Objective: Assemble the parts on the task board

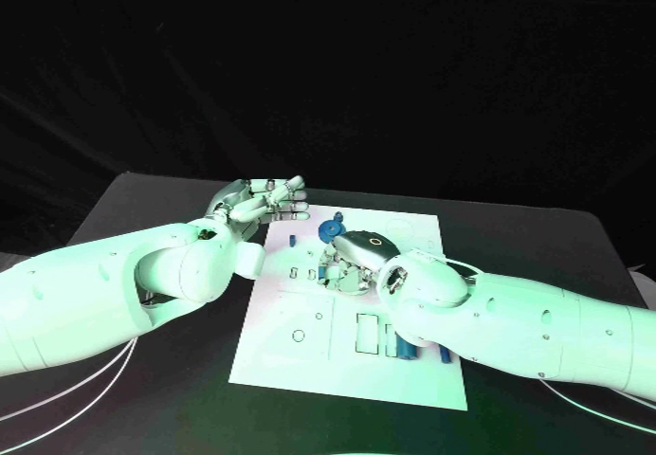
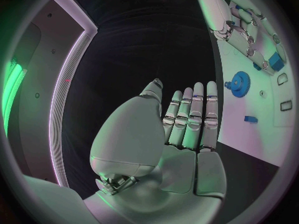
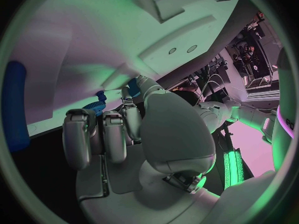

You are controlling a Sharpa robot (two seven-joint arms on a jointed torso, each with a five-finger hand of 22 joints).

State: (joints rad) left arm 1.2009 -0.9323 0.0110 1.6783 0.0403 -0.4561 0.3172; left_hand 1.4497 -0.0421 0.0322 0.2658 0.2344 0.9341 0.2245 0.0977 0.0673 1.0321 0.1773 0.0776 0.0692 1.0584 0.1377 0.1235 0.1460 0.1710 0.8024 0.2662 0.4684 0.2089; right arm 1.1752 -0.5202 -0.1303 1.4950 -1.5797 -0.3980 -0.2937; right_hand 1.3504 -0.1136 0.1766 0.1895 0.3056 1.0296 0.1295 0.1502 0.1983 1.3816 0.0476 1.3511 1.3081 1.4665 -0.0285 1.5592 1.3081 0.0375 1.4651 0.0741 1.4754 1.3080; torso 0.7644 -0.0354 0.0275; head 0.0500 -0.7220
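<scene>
The board (image 1: pixel 294 351) lies long axis near-to-far on the tabletop (image 1: pixel 136 209). The left hand (image 1: pixel 263 201) rests open at its far left corner, fingers straight in the wrist view. The right hand (image 1: pixel 353 258) curls over mid-board beside the gear (image 1: pixel 331 228); its grip cannot be told.

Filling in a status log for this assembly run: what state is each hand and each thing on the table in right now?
left hand: open, fingers straight, holding nothing, at the task board's far-left corner.
right hand: fingers curled down over the board; whether it holds a part cannot be told.
task board: flat on the table.
blue gear: lying on the board, untouched.
blue parts: lying at the board's near side beside the right arm.
</scene>
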